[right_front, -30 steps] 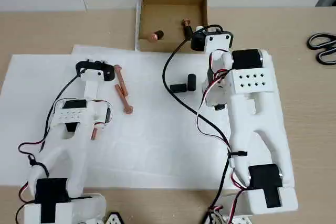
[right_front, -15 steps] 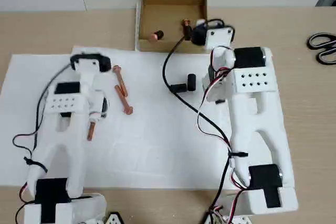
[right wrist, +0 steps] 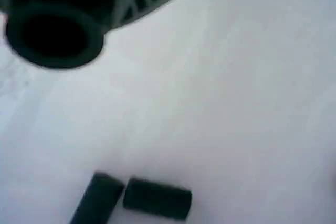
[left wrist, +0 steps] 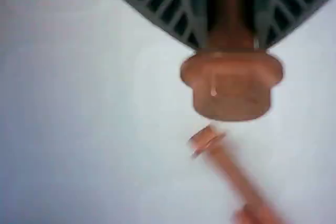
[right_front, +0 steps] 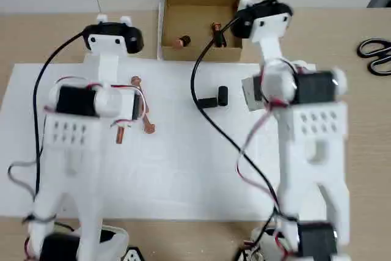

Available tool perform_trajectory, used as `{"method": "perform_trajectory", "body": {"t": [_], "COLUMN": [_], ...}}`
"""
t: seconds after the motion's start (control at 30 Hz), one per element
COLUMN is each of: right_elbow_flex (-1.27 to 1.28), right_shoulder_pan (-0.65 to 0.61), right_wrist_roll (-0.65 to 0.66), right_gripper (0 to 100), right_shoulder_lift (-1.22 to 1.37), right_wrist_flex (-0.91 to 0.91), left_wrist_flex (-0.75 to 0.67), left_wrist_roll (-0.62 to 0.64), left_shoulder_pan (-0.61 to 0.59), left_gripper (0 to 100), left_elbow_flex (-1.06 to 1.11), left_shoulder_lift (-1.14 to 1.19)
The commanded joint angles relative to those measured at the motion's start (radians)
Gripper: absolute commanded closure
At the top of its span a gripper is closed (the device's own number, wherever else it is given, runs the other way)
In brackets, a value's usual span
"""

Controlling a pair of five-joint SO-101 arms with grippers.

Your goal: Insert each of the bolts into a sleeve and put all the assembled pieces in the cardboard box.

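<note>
The copper-coloured metal bolt (left wrist: 231, 85) was clamped in the left hand (left wrist: 231, 22), its long axis set twelve-to-six in the high view, and the black cylindrical sleeve (right wrist: 52, 38), gripped by the right hand (right wrist: 71, 11), was seen towards three o'clock, well apart.

The left pincer (left wrist: 231, 9) hides the shank of its bolt (left wrist: 231, 85); the scissors (right_front: 374, 54) are cut off.

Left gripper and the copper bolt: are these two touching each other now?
Touching. The left wrist view shows the copper bolt clamped by its shank between both fingers of the left gripper, head sticking out beyond them.
</note>
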Motion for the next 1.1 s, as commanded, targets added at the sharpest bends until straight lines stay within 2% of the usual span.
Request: {"method": "perform_trajectory", "body": {"t": [0.0, 0.2, 0.33, 0.43, 0.63, 0.73, 0.9, 1.07], "right_elbow_flex": [-0.043, 0.104, 0.218, 0.308, 0.681, 0.907, 1.237, 1.439], "right_shoulder_pan": [0.001, 0.001, 0.001, 0.001, -0.019, -0.047, -0.119, -0.206], "right_wrist_roll": [0.003, 0.003, 0.003, -0.002, -0.15, -0.198, -0.198, -0.198], "right_gripper": [99.5, 99.5, 99.5, 99.5, 99.3, 99.4, 99.5, 99.5], "right_shoulder_lift": [-0.148, -0.318, -0.447, -0.526, -0.688, -0.782, -0.898, -0.964], "right_wrist_flex": [0.001, -0.002, -0.008, -0.045, -0.392, -0.584, -0.835, -0.986], "left_wrist_flex": [-0.043, -0.161, -0.288, -0.405, -0.727, -0.835, -0.918, -0.95], "left_wrist_roll": [0.014, 0.025, 0.133, 0.17, 0.17, 0.17, 0.176, 0.285], "left_shoulder_pan": [0.069, 0.127, 0.126, 0.126, 0.146, 0.175, 0.184, 0.181], "left_gripper": [99, 99, 99, 99, 99, 99, 99, 99], "left_elbow_flex": [-0.048, 0.007, 0.13, 0.239, 0.53, 0.648, 0.751, 0.766], "left_shoulder_lift": [-0.166, -0.308, -0.414, -0.496, -0.624, -0.675, -0.71, -0.712]}}
